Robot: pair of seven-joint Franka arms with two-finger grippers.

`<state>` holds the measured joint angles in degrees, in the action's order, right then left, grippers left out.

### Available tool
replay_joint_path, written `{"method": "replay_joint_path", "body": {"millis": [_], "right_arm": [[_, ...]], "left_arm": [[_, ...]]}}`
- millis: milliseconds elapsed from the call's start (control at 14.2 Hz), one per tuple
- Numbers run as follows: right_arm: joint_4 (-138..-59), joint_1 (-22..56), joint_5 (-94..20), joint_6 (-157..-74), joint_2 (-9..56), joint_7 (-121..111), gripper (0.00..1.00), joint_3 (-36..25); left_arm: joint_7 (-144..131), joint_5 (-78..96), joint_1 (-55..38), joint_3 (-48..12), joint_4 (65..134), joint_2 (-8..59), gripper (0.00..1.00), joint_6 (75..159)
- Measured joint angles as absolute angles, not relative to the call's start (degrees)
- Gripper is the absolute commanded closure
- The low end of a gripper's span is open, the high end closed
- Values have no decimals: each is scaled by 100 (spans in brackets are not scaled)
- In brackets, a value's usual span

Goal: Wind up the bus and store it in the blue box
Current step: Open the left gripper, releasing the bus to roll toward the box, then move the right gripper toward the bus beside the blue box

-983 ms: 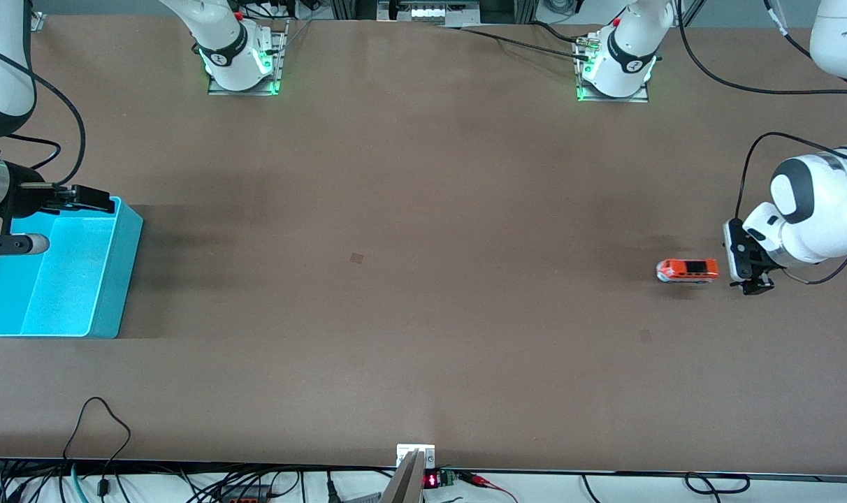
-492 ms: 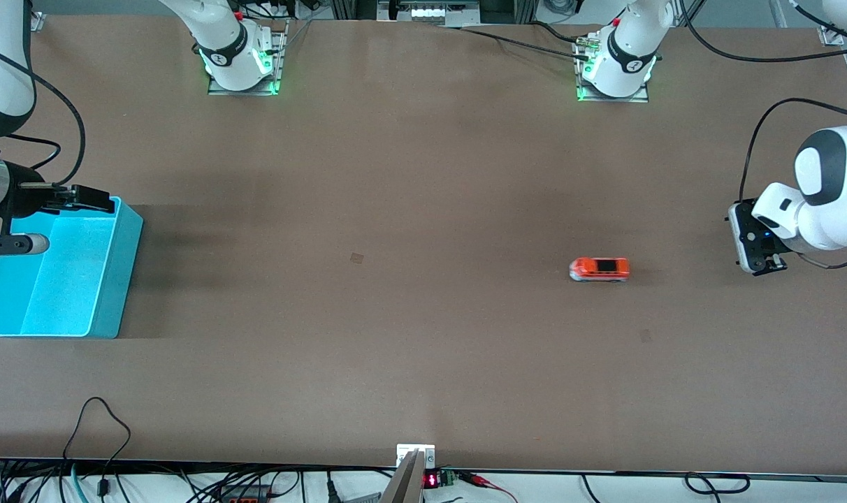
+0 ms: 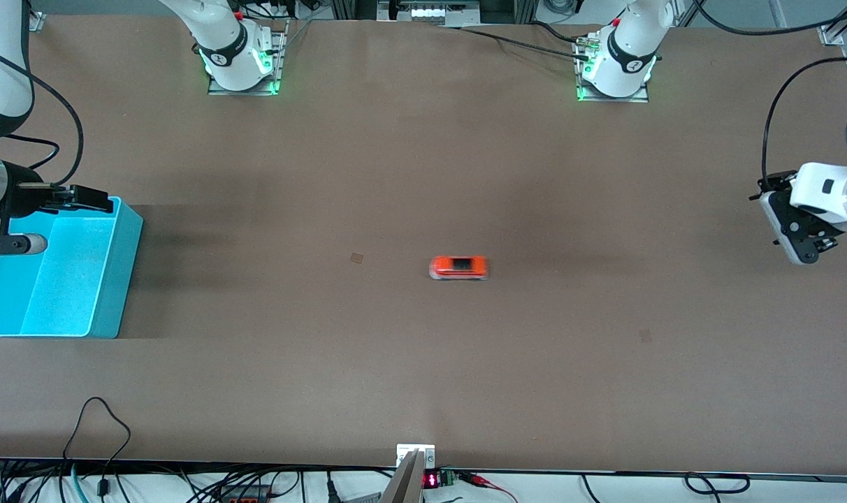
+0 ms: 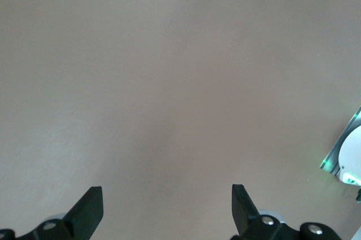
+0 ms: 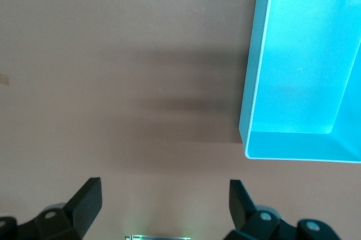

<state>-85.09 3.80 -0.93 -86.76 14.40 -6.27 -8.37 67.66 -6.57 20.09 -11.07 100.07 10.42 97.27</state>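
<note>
The small orange bus [image 3: 458,267] stands alone on the brown table near its middle, blurred by motion, its grey-white front toward the right arm's end. The light blue box [image 3: 60,272] sits at the right arm's end of the table and also shows in the right wrist view [image 5: 299,70]; nothing is in it. My right gripper [image 3: 70,197] hangs open and empty over the box's corner farthest from the front camera [image 5: 164,206]. My left gripper [image 3: 799,241] is open and empty over bare table at the left arm's end [image 4: 167,206], well away from the bus.
The two arm bases with green lights [image 3: 242,66] [image 3: 616,70] stand along the table's edge farthest from the front camera. Cables lie along the edge nearest to it. A small square mark [image 3: 356,258] is on the table near the bus.
The bus has rolled from beside my left gripper across the table toward the right arm's end. My left gripper has drawn back toward the table's end. The right arm has not moved.
</note>
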Motion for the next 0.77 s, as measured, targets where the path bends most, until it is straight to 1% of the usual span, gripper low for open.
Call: {"method": "replay_joint_path", "body": {"millis": [211,421,562,632,773], "right_arm": [[-8510,379,-93,-8673,1441,-627,0,-837],[-8509,379,-93,-8672,1441,-627,0,-837],[-8510,379,-93,-8671,1441,-627,0,-837],[-8510,379,-93,-8670,1441,-627,0,-837],[-8510,379,-93,-8669,1441,-627,0,-838]], "left_arm": [[5671,-657,1998,-1266,9673,719,0,9186],[4390,-657,1968,-1563,9196,678,0,8755],[3697,-654,1864,-1622,9114,679,0,8696],[3368,-654,1692,-1554,9108,673,0,8692],[2581,-609,1114,-1096,9107,622,0,8691]]}}
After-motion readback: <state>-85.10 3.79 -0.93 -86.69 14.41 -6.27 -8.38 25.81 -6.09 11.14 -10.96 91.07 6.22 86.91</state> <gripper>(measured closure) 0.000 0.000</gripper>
